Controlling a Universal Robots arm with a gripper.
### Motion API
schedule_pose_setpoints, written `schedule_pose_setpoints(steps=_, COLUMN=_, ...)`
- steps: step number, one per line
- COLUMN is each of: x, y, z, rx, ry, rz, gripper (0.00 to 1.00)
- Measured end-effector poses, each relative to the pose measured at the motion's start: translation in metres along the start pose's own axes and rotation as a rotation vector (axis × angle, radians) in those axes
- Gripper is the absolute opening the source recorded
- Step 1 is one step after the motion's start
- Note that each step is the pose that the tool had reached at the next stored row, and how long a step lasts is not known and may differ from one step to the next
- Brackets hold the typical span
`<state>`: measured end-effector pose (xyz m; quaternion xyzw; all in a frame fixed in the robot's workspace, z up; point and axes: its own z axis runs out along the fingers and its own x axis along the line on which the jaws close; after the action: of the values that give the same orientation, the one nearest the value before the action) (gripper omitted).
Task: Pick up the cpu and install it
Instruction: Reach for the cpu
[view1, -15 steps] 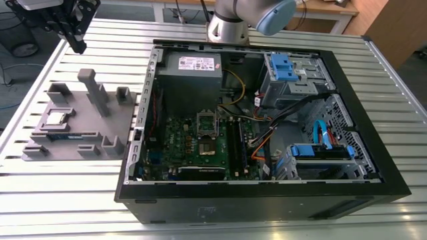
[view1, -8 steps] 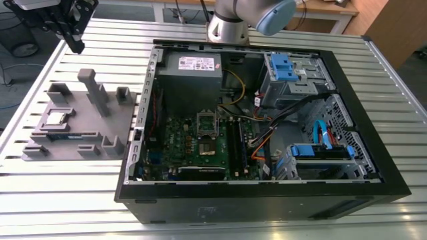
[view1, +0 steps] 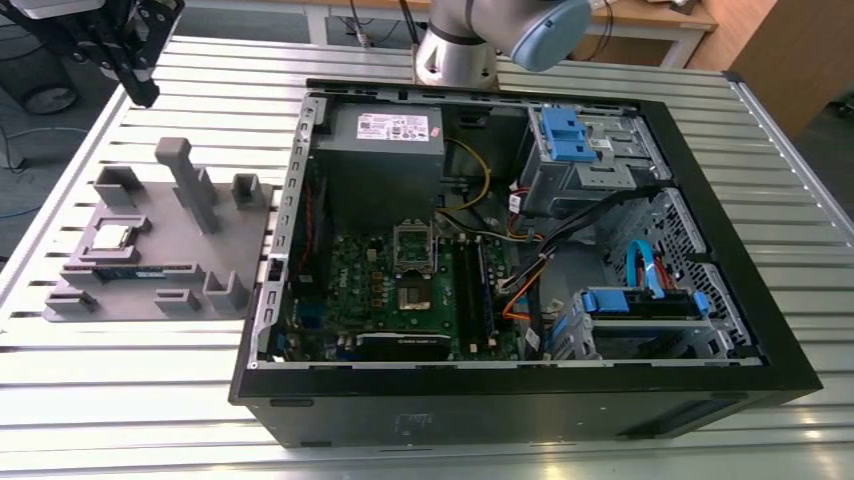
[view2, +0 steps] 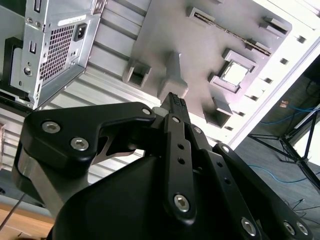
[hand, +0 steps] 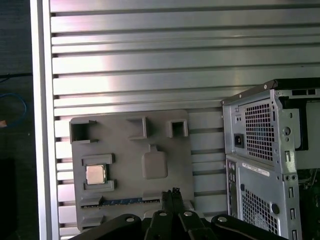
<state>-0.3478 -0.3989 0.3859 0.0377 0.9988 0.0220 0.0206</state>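
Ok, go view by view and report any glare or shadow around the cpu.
Exterior view: even light, the cpu reads plainly on the grey tray. First wrist view: glare bands on the table slats, cpu lid only mildly shiny. Second wrist view: cpu lid washed out white.

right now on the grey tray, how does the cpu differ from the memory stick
The cpu is a small square with a shiny silver top; the memory stick is long, narrow and dark. The cpu sits in a square pocket, the memory stick in a long slot. Both rest on the grey tray.
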Motion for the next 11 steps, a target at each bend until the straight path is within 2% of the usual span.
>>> schedule_pose_setpoints(steps=11, x=0.0181, y=-0.0013, z=-0.0007, rx=0.0, ry=-0.0002, rz=0.0, gripper=0.11)
